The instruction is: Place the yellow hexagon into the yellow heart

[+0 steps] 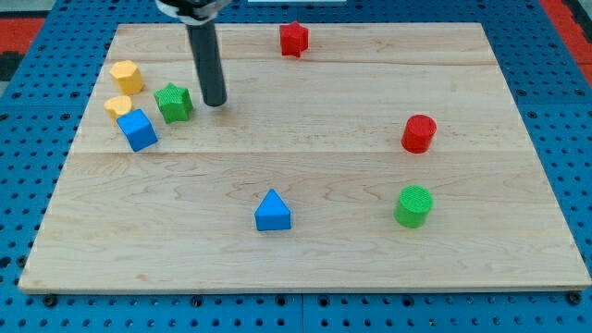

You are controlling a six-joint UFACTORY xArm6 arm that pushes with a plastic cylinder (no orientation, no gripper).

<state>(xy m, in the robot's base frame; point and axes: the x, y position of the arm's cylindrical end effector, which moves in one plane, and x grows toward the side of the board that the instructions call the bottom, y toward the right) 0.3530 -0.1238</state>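
Note:
The yellow hexagon point(127, 76) lies near the view's upper left of the wooden board point(305, 250). The yellow heart point(117, 105) lies just below it, apart from it by a small gap, and touches the blue cube point(138, 129) at its lower right. My tip point(215, 102) stands on the board to the right of the green star point(174, 103), close to it, and well to the right of both yellow blocks.
A red block point(294, 38) sits at the view's top centre. A red cylinder point(418, 133) and a green cylinder point(413, 205) stand at the right. A blue triangle point(272, 212) lies at the bottom centre. A blue pegboard point(564, 111) surrounds the board.

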